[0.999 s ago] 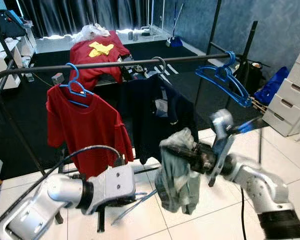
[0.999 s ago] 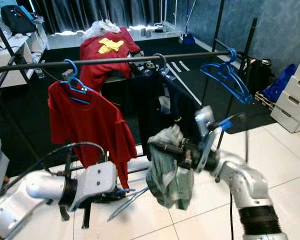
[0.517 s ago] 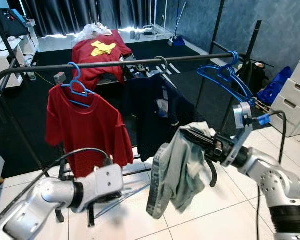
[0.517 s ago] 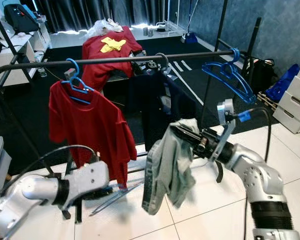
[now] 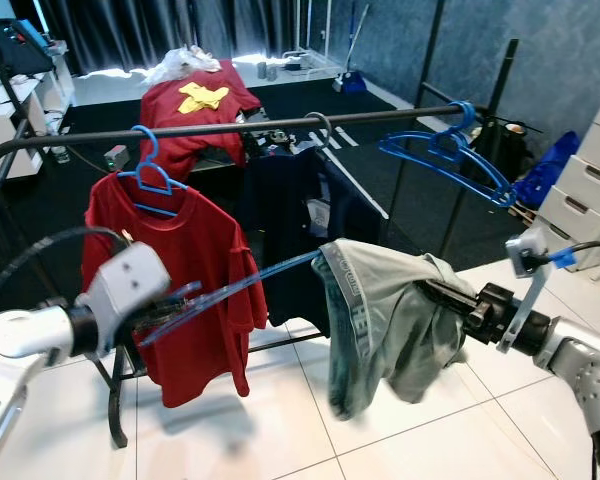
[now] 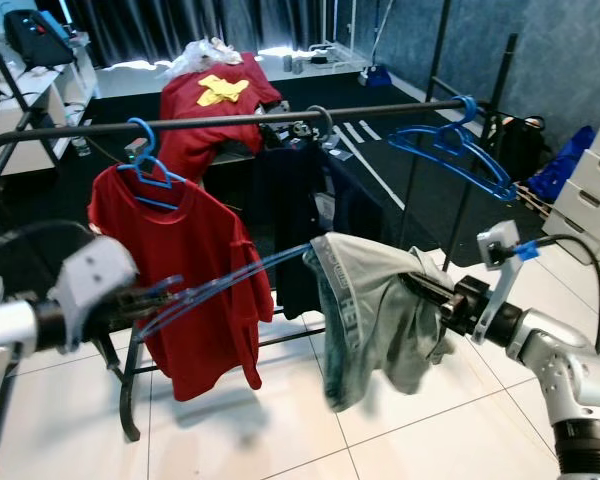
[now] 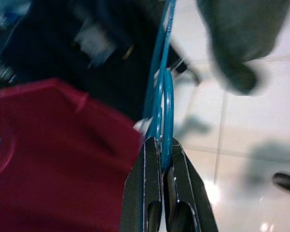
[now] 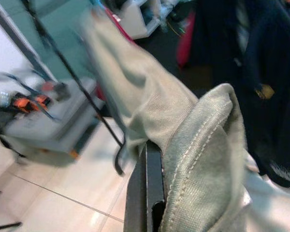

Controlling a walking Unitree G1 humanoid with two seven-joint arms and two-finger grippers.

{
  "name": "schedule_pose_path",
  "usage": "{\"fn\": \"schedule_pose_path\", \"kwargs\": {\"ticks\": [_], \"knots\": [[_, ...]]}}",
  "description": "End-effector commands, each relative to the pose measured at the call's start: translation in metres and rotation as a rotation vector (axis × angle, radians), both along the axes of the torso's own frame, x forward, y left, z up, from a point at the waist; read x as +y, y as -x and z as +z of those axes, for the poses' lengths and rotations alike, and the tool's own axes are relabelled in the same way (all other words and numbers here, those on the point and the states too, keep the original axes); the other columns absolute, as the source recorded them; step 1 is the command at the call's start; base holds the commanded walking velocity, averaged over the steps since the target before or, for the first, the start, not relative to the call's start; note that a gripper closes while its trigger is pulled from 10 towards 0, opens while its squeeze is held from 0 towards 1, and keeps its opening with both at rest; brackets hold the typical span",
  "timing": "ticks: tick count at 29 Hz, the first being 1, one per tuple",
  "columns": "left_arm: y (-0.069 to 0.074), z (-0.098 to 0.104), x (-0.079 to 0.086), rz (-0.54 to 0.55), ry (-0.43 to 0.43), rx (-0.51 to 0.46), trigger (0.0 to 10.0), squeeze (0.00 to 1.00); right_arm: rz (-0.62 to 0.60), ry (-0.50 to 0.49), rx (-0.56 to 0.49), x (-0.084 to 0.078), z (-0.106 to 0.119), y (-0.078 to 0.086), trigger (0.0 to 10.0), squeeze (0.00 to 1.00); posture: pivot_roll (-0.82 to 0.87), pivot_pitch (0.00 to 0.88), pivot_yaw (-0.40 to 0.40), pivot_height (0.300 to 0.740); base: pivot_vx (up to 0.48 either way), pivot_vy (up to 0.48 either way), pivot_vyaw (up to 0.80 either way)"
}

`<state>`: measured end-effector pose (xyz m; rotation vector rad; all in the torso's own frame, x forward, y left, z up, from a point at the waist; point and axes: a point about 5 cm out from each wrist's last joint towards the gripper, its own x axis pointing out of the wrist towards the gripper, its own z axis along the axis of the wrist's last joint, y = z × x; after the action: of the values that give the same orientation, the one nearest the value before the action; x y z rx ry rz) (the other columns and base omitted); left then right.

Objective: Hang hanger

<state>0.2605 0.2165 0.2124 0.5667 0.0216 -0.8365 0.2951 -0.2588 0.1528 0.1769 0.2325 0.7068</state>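
Observation:
A blue hanger (image 5: 245,283) runs level from my left gripper (image 5: 168,304), which is shut on its hook end (image 7: 165,96), into the waistband of a grey-green garment (image 5: 380,320). My right gripper (image 5: 435,293) is shut on the far side of that garment (image 8: 193,145), which droops between both arms in front of the rack. The black rail (image 5: 280,125) stands behind and above, carrying a red T-shirt (image 5: 175,270) on a blue hanger, a dark navy garment (image 5: 300,215) and empty blue hangers (image 5: 450,160) at its right end.
White drawers (image 5: 580,190) and a blue bag (image 5: 545,170) stand at the right. A red shirt with a yellow print (image 5: 195,105) lies on a table behind the rack. The rack's leg (image 5: 115,415) stands on the white tile floor (image 5: 280,440) near my left arm.
My left gripper has risen and drawn left with the blue hanger. The right gripper has pulled right, so the garment now stretches out over the hanger's end instead of hanging bunched.

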Motion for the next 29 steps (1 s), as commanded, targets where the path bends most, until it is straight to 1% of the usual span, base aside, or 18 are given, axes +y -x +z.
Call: {"fn": "schedule_pose_path", "kwargs": {"ticks": [1,6,8,9,11,12,13,15,17,18,19,20,22,23,25,26,27,29], "knots": [[0.006,0.005,0.001,-0.034,0.012,0.007,10.0,0.0,-0.023,0.042,0.023,0.003,-0.009,-0.003,0.0,0.0,-0.09,0.0,0.02,0.74,0.0,0.0,0.0],[0.011,0.006,-0.001,-0.071,0.017,0.019,10.0,0.0,-0.057,0.057,0.031,0.005,-0.013,-0.007,0.0,0.0,-0.09,0.0,0.018,0.74,0.0,0.0,0.0],[0.015,-0.001,-0.002,-0.086,-0.014,0.052,10.0,0.0,-0.078,0.039,-0.007,0.005,-0.008,-0.013,0.0,0.0,-0.09,0.0,0.017,0.74,0.0,0.0,0.0],[0.015,-0.001,-0.002,-0.086,-0.014,0.052,10.0,0.0,-0.078,0.039,-0.007,0.005,-0.008,-0.013,0.0,0.0,-0.09,0.0,0.017,0.74,0.0,0.0,0.0],[0.018,-0.011,-0.005,-0.104,-0.05,0.094,10.0,0.0,-0.083,0.007,-0.056,0.007,0.001,-0.018,0.0,0.0,-0.09,0.0,0.014,0.74,0.0,0.0,0.0],[0.018,-0.011,-0.005,-0.104,-0.05,0.094,10.0,0.0,-0.083,0.007,-0.056,0.007,0.001,-0.018,0.0,0.0,-0.09,0.0,0.014,0.74,0.0,0.0,0.0],[0.019,-0.018,-0.01,-0.121,-0.074,0.12,10.0,0.0,-0.066,-0.026,-0.088,0.01,0.008,-0.019,0.0,0.0,-0.09,0.0,0.014,0.74,0.0,0.0,0.0],[0.017,-0.036,-0.021,-0.129,-0.15,0.151,10.0,0.0,-0.013,-0.134,-0.171,0.019,0.031,-0.021,0.0,0.0,-0.09,0.0,0.014,0.74,0.0,0.0,0.0],[0.017,-0.036,-0.021,-0.129,-0.15,0.151,10.0,0.0,-0.013,-0.134,-0.171,0.019,0.031,-0.021,0.0,0.0,-0.09,0.0,0.014,0.74,0.0,0.0,0.0],[0.014,-0.045,-0.022,-0.105,-0.196,0.157,10.0,0.0,-0.011,-0.149,-0.203,0.019,0.04,-0.023,0.0,0.0,-0.09,0.0,0.015,0.74,0.0,0.0,0.0],[0.014,-0.045,-0.022,-0.105,-0.196,0.157,10.0,0.0,-0.011,-0.149,-0.203,0.019,0.04,-0.023,0.0,0.0,-0.09,0.0,0.015,0.74,0.0,0.0,0.0],[0.01,-0.051,-0.017,-0.067,-0.253,0.162,10.0,0.0,-0.02,-0.144,-0.223,0.017,0.046,-0.024,0.0,0.0,-0.1,0.0,0.014,0.74,0.0,0.0,0.0],[0.006,-0.06,-0.002,0.007,-0.35,0.174,10.0,0.0,-0.058,-0.117,-0.243,0.009,0.05,-0.027,0.0,0.0,-0.1,0.0,0.014,0.74,0.0,0.0,0.0],[0.005,-0.062,0.003,0.025,-0.376,0.179,10.0,0.0,-0.072,-0.112,-0.247,0.006,0.051,-0.027,0.0,0.0,-0.1,0.0,0.014,0.74,0.0,0.0,0.0],[0.005,-0.062,0.003,0.025,-0.376,0.179,10.0,0.0,-0.072,-0.112,-0.247,0.006,0.051,-0.027,0.0,0.0,-0.1,0.0,0.014,0.74,0.0,0.0,0.0],[0.005,-0.064,0.008,0.038,-0.405,0.187,10.0,0.0,-0.097,-0.116,-0.257,0.003,0.053,-0.029,0.0,0.0,-0.09,0.0,0.019,0.74,0.0,0.0,0.0],[0.005,-0.064,0.008,0.038,-0.405,0.187,10.0,0.0,-0.097,-0.116,-0.257,0.003,0.053,-0.029,0.0,0.0,-0.09,0.0,0.019,0.74,0.0,0.0,0.0],[0.006,-0.066,0.011,0.044,-0.431,0.196,10.0,0.0,-0.122,-0.14,-0.272,0.0,0.056,-0.03,0.0,0.0,-0.09,0.0,0.019,0.74,0.0,0.0,0.0]]}}
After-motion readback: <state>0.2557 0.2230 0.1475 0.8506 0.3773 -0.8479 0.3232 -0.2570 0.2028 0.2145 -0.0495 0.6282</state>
